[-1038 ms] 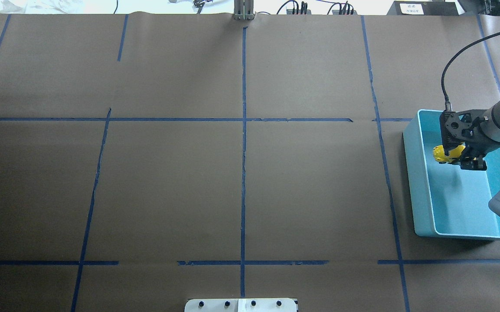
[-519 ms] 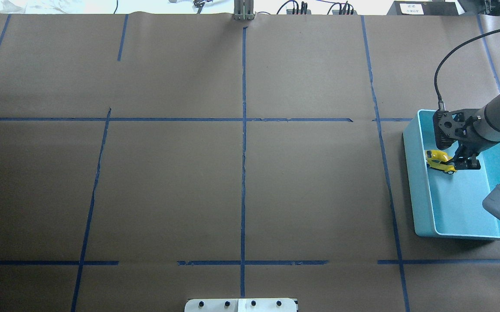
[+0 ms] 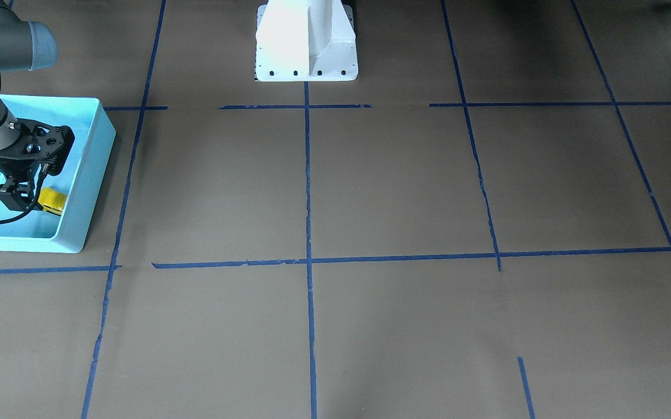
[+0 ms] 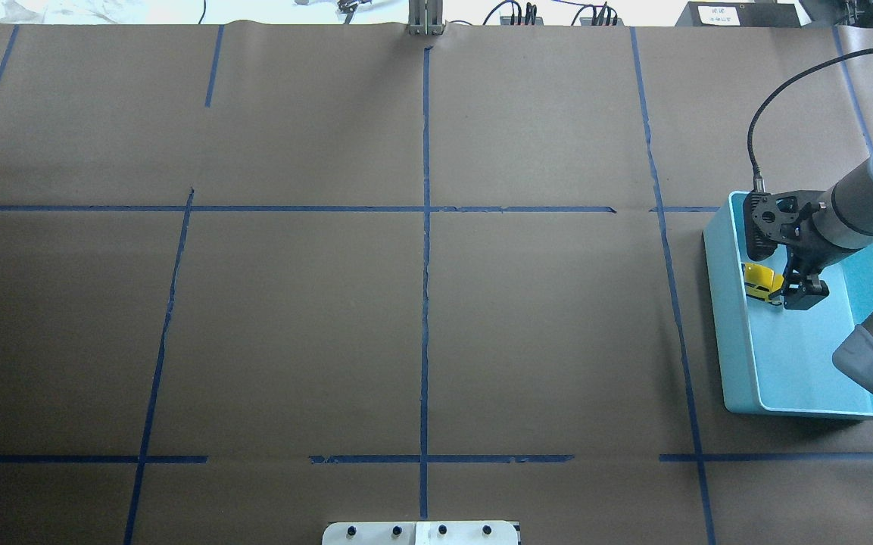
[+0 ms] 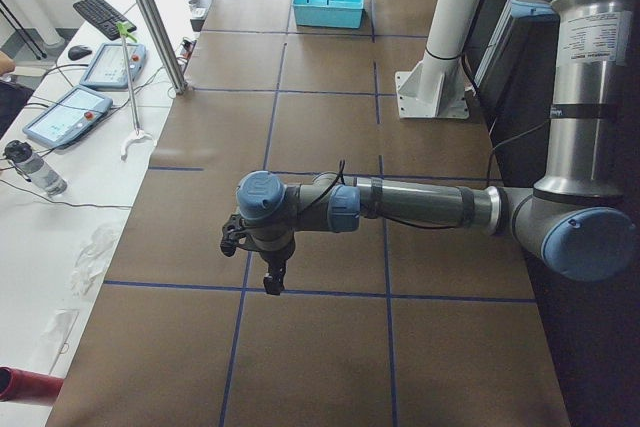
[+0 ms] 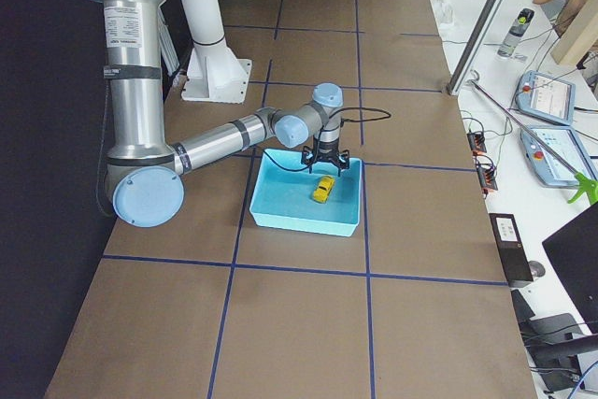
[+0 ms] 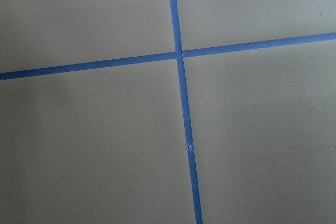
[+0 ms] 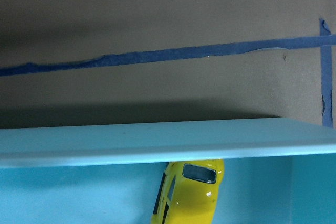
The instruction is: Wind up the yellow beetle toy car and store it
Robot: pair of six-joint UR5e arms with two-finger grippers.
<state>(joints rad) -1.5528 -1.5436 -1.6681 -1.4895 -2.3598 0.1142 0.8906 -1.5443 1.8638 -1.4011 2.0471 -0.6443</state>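
Note:
The yellow beetle toy car [image 4: 759, 278] lies on the floor of the light-blue bin [image 4: 718, 303], close to its wall nearest the table's middle. It also shows in the front view [image 3: 54, 201], the right side view [image 6: 323, 188] and the right wrist view [image 8: 191, 195]. My right gripper [image 4: 789, 294] hangs just above and beside the car, open and holding nothing; its wrist hides part of the car from overhead. My left gripper [image 5: 272, 285] shows only in the left side view, low over bare table, and it is open.
The bin [image 3: 88, 192] stands at the table's right end and holds only the car. Brown paper with blue tape lines [image 4: 425, 303] covers the table. The left wrist view shows only a tape crossing [image 7: 179, 54]. The robot's white base [image 3: 306, 41] stands at the near edge.
The right gripper held the car tilted above the bin floor. It has let the car go onto the floor and shifted slightly toward the bin's wall.

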